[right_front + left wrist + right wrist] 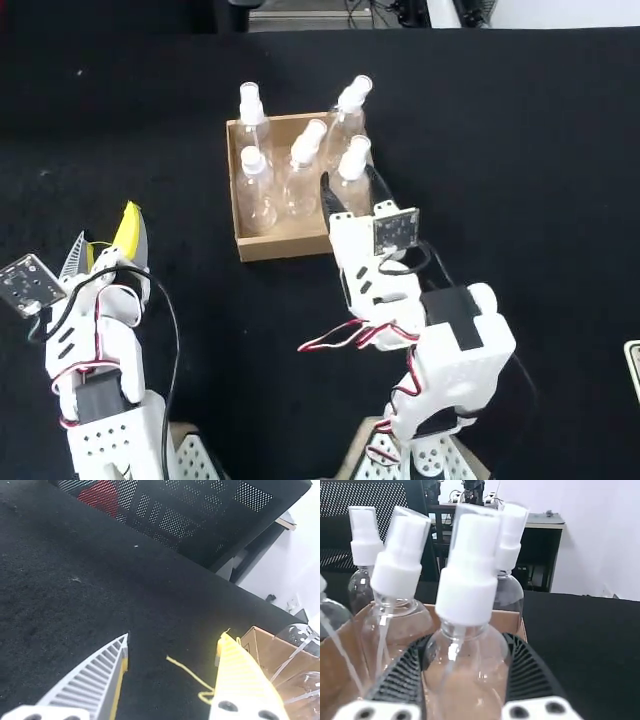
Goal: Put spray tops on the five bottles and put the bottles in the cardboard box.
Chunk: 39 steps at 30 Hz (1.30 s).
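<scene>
The cardboard box (285, 243) stands at the table's middle back with clear bottles in it, each wearing a white spray top. One bottle (352, 172) is at the box's right near corner, and my right gripper (350, 197) is shut on its body. In the right wrist view the black fingers (402, 677) hug that bottle (467, 605) on both sides, with other capped bottles (395, 580) and the box wall (512, 621) behind. My left gripper (105, 226) is open and holds nothing, low over the table left of the box (265, 650); its tips (173, 639) spread above black cloth.
Black cloth covers the table. A pale object (632, 365) pokes in at the right edge. A loose yellow thread (187, 674) hangs by the left gripper's yellow finger. A mesh chair back (200, 515) stands beyond the table.
</scene>
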{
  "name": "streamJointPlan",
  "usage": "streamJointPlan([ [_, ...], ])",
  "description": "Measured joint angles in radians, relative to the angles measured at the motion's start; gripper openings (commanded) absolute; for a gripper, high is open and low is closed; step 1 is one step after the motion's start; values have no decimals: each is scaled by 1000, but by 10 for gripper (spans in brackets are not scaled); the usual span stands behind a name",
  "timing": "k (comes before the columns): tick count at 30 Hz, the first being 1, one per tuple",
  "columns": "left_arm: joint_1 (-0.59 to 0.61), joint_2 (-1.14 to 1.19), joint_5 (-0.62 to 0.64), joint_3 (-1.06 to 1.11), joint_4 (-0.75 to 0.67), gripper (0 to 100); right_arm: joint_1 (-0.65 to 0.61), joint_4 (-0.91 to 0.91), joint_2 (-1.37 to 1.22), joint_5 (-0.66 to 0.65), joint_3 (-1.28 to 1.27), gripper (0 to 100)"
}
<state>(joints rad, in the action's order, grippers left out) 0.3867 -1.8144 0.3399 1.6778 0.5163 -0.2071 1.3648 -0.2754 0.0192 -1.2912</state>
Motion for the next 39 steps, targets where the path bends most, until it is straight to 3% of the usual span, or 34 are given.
streamJointPlan([
  [7,0,0,0,0,0,266,2,0,0,0,0,19],
  [13,0,0,0,0,0,266,2,0,0,0,0,144],
  [39,0,0,0,0,0,266,2,0,0,0,0,150],
])
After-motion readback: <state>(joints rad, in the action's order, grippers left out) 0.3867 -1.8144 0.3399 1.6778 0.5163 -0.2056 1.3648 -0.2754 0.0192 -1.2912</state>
